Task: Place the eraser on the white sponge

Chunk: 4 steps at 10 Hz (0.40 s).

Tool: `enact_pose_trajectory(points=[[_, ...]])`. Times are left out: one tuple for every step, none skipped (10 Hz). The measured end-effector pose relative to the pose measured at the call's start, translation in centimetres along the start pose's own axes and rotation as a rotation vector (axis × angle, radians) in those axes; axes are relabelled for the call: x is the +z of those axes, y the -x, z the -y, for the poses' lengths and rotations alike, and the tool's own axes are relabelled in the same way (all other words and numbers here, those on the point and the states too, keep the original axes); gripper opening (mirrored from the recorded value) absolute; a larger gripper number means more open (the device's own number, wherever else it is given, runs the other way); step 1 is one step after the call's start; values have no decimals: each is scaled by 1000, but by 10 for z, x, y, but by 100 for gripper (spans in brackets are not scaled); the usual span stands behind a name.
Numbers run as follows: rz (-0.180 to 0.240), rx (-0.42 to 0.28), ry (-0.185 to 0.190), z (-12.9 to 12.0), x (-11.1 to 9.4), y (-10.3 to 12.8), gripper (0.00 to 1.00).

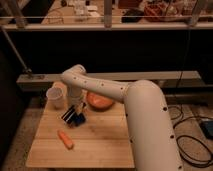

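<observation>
White arm enters from lower right; thick upper link (150,125) fills the right foreground. Forearm link (97,86) runs up and left to a rounded bend at top left, then the wrist (75,95) drops straight down. Gripper (73,115) points downward, low over the left part of the wooden table (105,145), dark fingers angled toward lower left.
</observation>
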Motion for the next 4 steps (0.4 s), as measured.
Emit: enact_pose_trajectory(points=[[1,-2,2,0,0,0,44],[2,-4,6,-1,0,0,39],[3,-6,9,-1,1,0,38],[2,-7,12,-2,1,0,42]])
